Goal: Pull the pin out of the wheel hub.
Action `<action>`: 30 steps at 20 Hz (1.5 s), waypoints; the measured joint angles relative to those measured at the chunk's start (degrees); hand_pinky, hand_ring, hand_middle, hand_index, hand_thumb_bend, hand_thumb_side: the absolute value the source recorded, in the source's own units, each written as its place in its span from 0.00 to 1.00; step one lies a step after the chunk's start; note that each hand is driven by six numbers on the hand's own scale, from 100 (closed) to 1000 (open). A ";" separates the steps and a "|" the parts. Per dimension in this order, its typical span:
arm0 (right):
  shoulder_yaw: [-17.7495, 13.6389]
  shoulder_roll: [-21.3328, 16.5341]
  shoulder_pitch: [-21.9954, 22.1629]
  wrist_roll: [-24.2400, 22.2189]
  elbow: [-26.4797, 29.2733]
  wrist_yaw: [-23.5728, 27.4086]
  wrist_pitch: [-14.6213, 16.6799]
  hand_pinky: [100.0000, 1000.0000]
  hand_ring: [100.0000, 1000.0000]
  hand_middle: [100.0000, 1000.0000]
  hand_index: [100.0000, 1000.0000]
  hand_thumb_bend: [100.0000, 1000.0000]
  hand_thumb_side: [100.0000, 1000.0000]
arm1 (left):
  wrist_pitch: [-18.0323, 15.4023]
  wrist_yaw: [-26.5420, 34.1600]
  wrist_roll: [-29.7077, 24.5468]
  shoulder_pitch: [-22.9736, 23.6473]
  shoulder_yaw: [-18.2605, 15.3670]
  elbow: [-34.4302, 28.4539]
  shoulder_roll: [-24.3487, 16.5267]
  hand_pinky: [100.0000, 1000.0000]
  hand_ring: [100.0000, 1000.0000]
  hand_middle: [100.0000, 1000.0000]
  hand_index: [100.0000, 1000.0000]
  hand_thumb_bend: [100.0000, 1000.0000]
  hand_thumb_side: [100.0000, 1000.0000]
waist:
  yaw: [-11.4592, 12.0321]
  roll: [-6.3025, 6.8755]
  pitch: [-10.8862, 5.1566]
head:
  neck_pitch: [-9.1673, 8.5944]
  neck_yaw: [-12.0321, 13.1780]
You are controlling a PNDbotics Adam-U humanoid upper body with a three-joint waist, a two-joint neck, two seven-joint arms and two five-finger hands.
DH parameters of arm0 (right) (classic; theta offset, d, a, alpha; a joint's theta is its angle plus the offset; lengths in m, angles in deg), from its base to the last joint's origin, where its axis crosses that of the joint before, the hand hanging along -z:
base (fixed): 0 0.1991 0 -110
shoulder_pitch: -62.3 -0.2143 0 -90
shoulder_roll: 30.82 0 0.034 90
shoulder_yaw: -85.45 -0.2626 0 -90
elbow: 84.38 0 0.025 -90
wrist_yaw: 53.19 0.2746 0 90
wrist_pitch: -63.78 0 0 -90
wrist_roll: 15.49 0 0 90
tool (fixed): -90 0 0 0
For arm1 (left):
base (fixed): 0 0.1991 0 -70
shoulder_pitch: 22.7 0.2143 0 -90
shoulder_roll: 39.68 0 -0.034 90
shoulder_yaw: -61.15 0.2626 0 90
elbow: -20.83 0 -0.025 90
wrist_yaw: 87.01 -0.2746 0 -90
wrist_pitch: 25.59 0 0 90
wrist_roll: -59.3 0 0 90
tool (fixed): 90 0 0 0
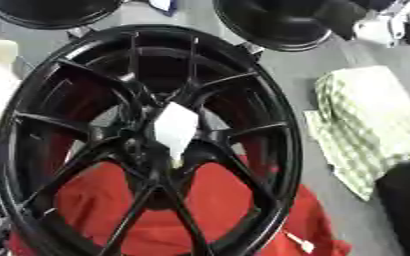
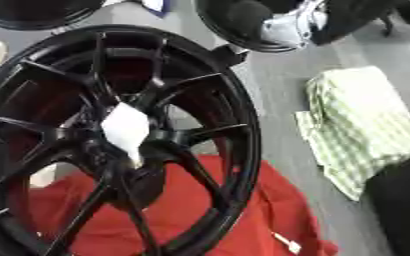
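Wheel hub carries a blank white tag; right hand in view

Grey floor; checked cloth, red cloth on it.

a silver-and-black part, perhaps the right arm, shows blurred at upper right.
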 measured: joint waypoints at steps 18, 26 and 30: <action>3.02 -0.53 0.07 -3.25 0.01 -1.06 2.21 0.86 0.85 0.71 0.78 0.23 0.00 | -3.25 -14.91 -2.31 0.42 0.07 0.00 -0.07 0.70 0.56 0.49 0.63 0.00 0.76 | 0.30 -0.53 -0.32 | -0.04 -0.22; 8.18 0.49 -1.06 -8.25 0.01 -5.66 3.72 0.87 0.87 0.76 0.81 0.34 0.00 | -1.87 -18.31 -1.99 0.20 0.94 0.00 0.47 0.70 0.56 0.49 0.63 0.00 0.77 | 0.77 -0.87 -0.32 | -0.09 -0.88; 10.47 1.49 -1.94 -11.03 0.01 -7.78 4.52 0.87 0.88 0.78 0.83 0.37 0.00 | -1.58 -18.40 -2.05 0.20 0.95 0.00 0.47 0.70 0.56 0.49 0.63 0.00 0.77 | 0.79 -0.89 -0.32 | -0.12 -1.24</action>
